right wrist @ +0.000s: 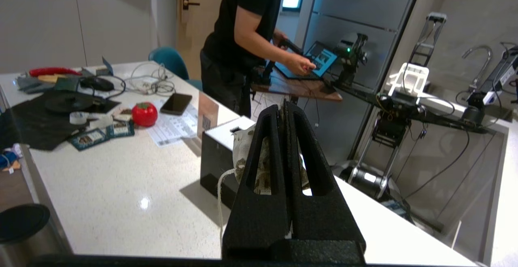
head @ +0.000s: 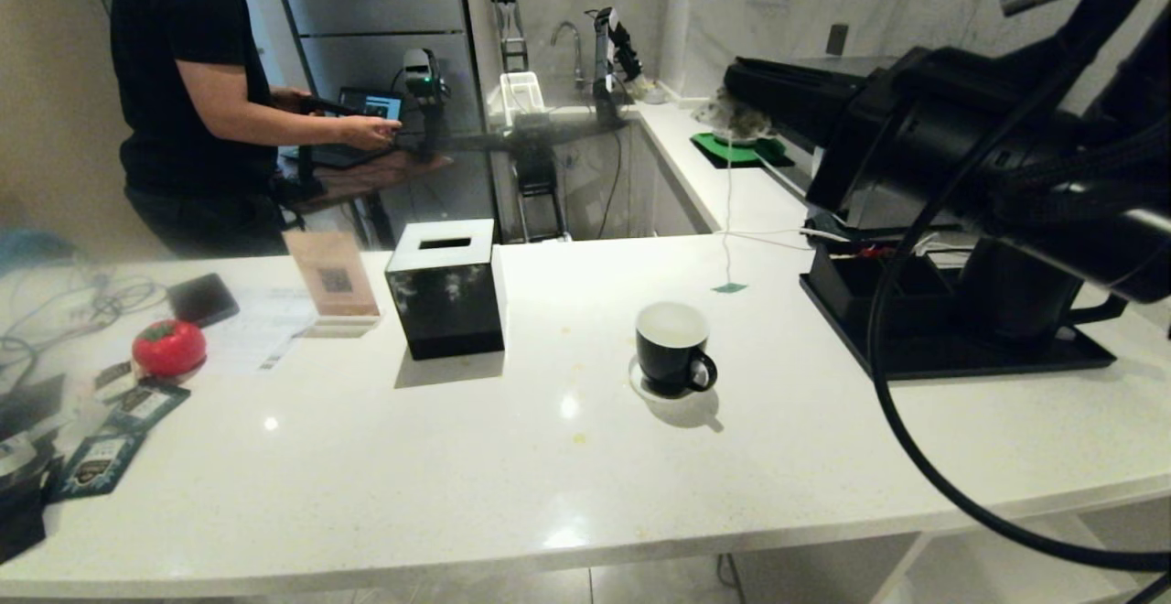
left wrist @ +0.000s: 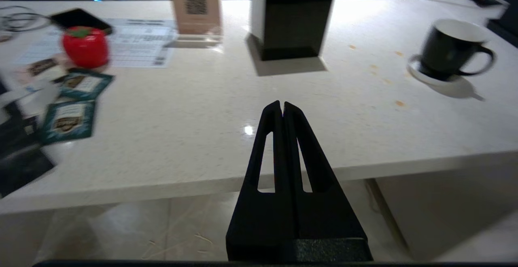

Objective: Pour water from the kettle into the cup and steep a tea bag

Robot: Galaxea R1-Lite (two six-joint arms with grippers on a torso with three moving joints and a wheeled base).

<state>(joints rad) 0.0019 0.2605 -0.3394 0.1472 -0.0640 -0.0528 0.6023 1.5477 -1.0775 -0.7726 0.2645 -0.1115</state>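
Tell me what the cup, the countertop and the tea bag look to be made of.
The cup: probably glazed ceramic, glossy black outside, white inside, with highlights on its wall. The countertop: likely polished stone or quartz composite, white, finely speckled, mirroring the ceiling lights. The tea bag, pinched in the shut right gripper: thin pale paper or filter mesh, brownish contents showing through, on a thin string.

White speckled stone counter [head: 549,458], cluttered along its left side.

Centre frame: 1 glossy black mug with white inside [head: 672,348] on a small white coaster [head: 640,382]. Left of it stand a black cube-shaped tissue box with a white top [head: 446,288] and a tan QR-code sign [head: 334,276]. Far left: red tomato-shaped object [head: 168,346], black phone [head: 202,298], printed sheet [head: 256,329], dark teal packets [head: 96,462]. Right: black tray [head: 961,357].
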